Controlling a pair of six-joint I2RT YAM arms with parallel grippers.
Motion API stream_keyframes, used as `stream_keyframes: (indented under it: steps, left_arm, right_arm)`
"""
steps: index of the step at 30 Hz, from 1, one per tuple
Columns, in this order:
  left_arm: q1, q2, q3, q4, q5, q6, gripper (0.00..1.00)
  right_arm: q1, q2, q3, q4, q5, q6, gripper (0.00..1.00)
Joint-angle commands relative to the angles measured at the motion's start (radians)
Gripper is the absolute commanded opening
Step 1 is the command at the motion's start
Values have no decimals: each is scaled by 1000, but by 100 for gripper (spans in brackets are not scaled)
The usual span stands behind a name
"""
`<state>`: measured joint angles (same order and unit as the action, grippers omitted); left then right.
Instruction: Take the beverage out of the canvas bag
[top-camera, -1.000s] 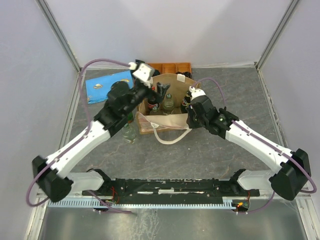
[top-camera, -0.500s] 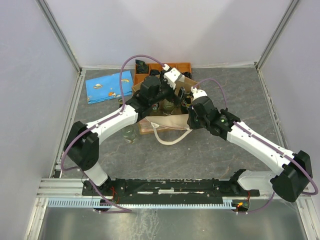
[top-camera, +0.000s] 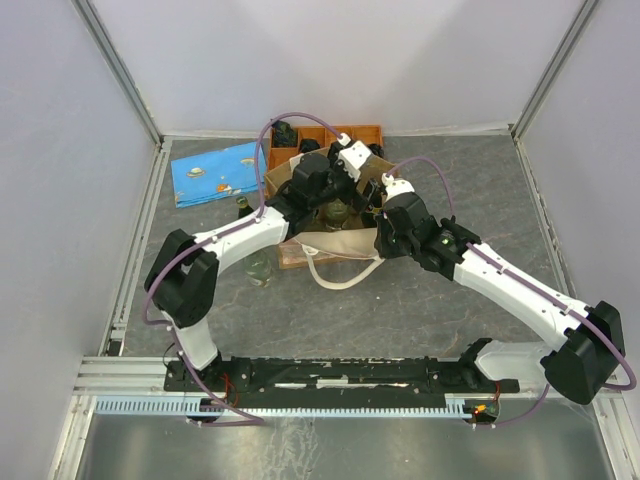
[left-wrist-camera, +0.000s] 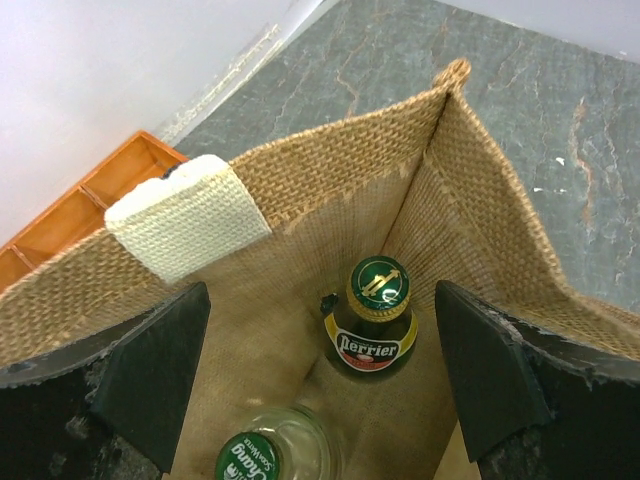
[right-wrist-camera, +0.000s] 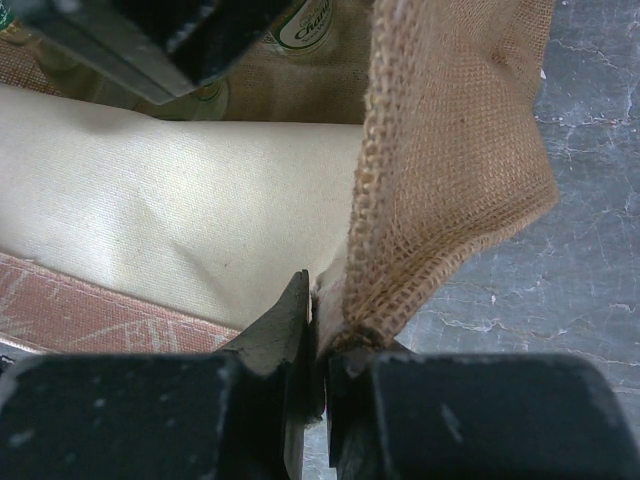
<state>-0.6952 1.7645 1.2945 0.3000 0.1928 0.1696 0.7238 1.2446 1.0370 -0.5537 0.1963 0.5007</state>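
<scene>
The canvas bag (top-camera: 335, 240) stands open mid-table, tan woven with a cream front panel. My left gripper (top-camera: 335, 193) hangs over its mouth, open and empty (left-wrist-camera: 320, 320). Below it in the bag stand a green Perrier bottle (left-wrist-camera: 378, 318) and a clear Chang soda bottle (left-wrist-camera: 268, 455). A cream handle patch (left-wrist-camera: 186, 215) sits on the bag's far wall. My right gripper (top-camera: 384, 228) is shut on the bag's right front corner edge (right-wrist-camera: 322, 300), holding the woven wall (right-wrist-camera: 450, 150) beside the cream panel (right-wrist-camera: 180, 230).
An orange compartmented tray (top-camera: 345, 133) with black crumpled bundles (top-camera: 285, 132) stands behind the bag. A flat blue patterned pouch (top-camera: 218, 172) lies at back left. A clear bottle (top-camera: 260, 268) and a dark one (top-camera: 243, 207) stand left of the bag.
My left arm has swung right, bringing its gripper down over the bag's opening. The right gripper has kept its hold on the bag.
</scene>
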Motion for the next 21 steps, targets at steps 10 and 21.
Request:
stream_keyframes:
  steps: [10, 21]
  left_arm:
    - [2, 111, 101, 79, -9, 16, 99]
    - [2, 155, 109, 58, 9, -8, 86]
  right_arm:
    - [5, -5, 32, 10, -8, -21, 15]
    - [5, -6, 33, 8, -3, -28, 15]
